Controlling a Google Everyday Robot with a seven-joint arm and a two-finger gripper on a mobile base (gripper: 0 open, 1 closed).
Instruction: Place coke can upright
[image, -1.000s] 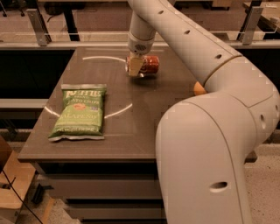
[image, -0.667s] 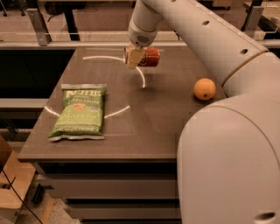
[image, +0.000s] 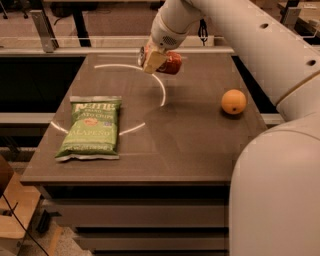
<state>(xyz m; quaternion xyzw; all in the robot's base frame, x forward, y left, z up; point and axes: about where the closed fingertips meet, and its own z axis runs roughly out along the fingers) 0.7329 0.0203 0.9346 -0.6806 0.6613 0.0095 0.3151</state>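
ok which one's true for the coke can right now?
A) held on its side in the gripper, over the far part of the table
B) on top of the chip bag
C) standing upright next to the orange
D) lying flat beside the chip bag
A: the gripper is clamped on the coke can, its long axis roughly horizontal, over the table's far part.

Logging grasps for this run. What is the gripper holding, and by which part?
The gripper, over the far side of the table, is shut on the coke can, clamped near one end; the can is tipped sideways.
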